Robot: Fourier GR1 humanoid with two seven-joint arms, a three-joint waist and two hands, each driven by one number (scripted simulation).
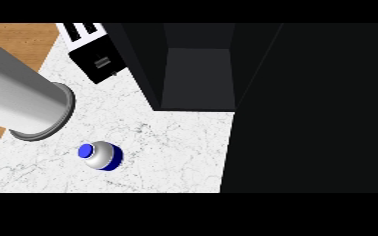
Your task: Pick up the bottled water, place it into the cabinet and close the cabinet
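One bottle of water (100,156) is standing on the white marbled counter (177,150), in the lower left part of the head view. It is showing mostly from above, so its blue cap (86,151) is pointing toward the camera and a little to the left, and a blue band is showing at the lower edge of its grey body. Nothing is touching the bottle. Up and to the left of it, near but apart, a thick grey tube (29,97) is coming in from the left edge of the view; it is looking like one of the forearms, and its round end with a darker rim is hanging over the counter. Neither hand is showing in this view, so I cannot tell how the fingers are standing or whether they are holding anything. The cabinet (196,75) is standing open at the top middle, well apart from the bottle, and its dark inside is facing the counter. A large black panel (303,110) is filling the whole right side; it is probably the open door, but I cannot tell for sure. Just left of the cabinet, a black and white appliance (94,55) is sitting at an angle on the counter. A brown wooden surface (26,40) is showing in the top left corner.
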